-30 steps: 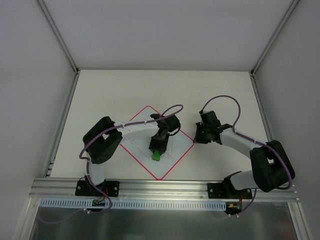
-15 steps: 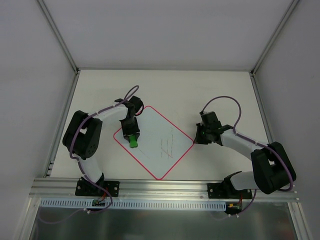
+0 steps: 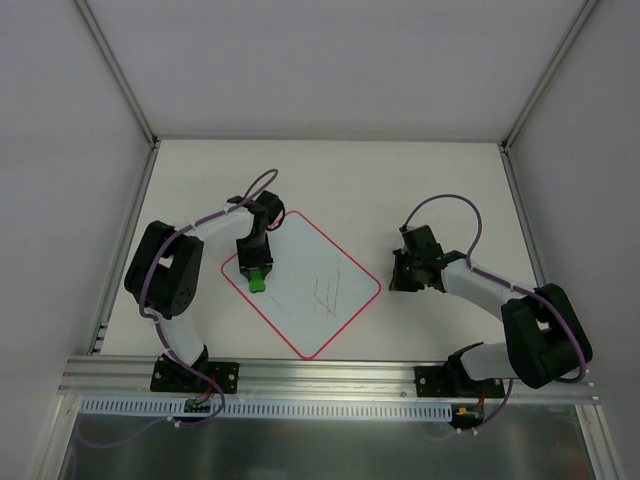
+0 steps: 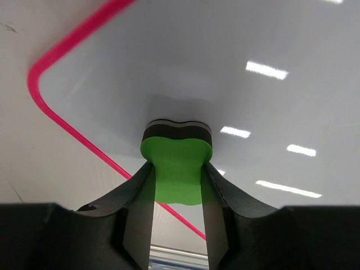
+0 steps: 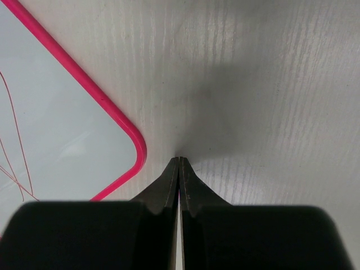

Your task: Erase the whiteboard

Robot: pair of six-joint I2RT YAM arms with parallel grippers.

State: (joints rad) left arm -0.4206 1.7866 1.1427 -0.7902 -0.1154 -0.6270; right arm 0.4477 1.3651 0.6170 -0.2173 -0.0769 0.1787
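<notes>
The whiteboard [image 3: 310,285], pale with a thin red border, lies turned like a diamond on the table, with faint scribbled lines [image 3: 328,292] near its middle. My left gripper [image 3: 257,272] is shut on a green eraser block [image 3: 257,280] and presses its dark pad on the board near the left corner. In the left wrist view the eraser [image 4: 176,169] sits between my fingers on the board [image 4: 225,73]. My right gripper [image 3: 398,275] is shut and empty, its tips touching the table just right of the board's right corner [image 5: 126,152].
The pale table [image 3: 440,190] is walled by grey panels at the back and both sides. A metal rail [image 3: 330,375] runs along the near edge by the arm bases.
My left gripper swept the eraser from the board's middle to its left corner. The board shifted and turned slightly. The right gripper stayed by the right corner.
</notes>
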